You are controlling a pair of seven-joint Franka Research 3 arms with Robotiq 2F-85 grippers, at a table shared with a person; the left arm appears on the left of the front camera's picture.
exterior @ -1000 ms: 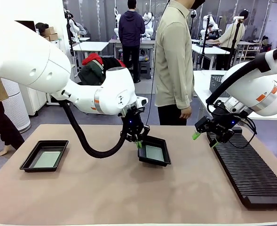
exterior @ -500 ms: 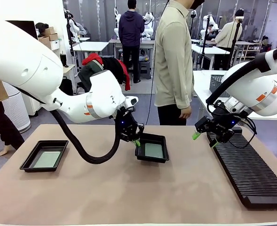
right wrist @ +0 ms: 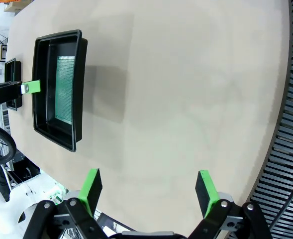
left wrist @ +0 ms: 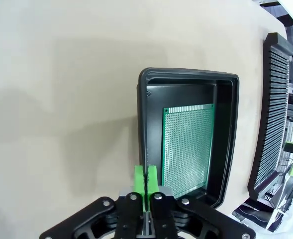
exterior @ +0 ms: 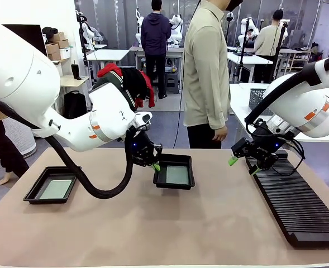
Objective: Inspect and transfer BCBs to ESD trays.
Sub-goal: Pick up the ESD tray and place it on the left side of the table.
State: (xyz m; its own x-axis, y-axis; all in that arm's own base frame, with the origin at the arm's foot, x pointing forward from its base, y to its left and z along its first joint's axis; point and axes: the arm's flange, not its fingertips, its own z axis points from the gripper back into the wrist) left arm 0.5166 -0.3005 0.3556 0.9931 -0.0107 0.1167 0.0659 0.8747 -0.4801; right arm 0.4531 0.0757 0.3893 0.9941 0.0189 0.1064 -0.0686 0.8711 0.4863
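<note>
Front view: one worktop [exterior: 170, 234], tan and rectangular, with a person [exterior: 206, 72] standing at its far edge.

Item, left gripper [exterior: 155, 165]: jaws together, clamped on the left rim of a black tray [exterior: 175, 173] near the middle of the worktop, toward the far edge. The left wrist view shows the two green pads [left wrist: 139, 180] pressed flat against each other over that rim. The tray hangs just above the worktop.

Item, circuit board [left wrist: 186, 144]: green, finely dotted, lying flat on the floor of the held tray, toward one end.

Item, second tray [exterior: 52, 184]: near the left edge of the worktop, well apart from the first, with a pale board [exterior: 56, 188] inside it.

Item, right gripper [exterior: 241, 166]: jaws wide apart and empty, hovering above the far end of the long ribbed rack [exterior: 298, 204] at the right edge of the worktop.

Step in hand, as judged: the transfer stage, with the loaded tray being carried by its rim.

Next move, as judged: the tray must be kept level so the loose board does not slide. It should settle flat on the worktop before the pads let go of the rim.
</note>
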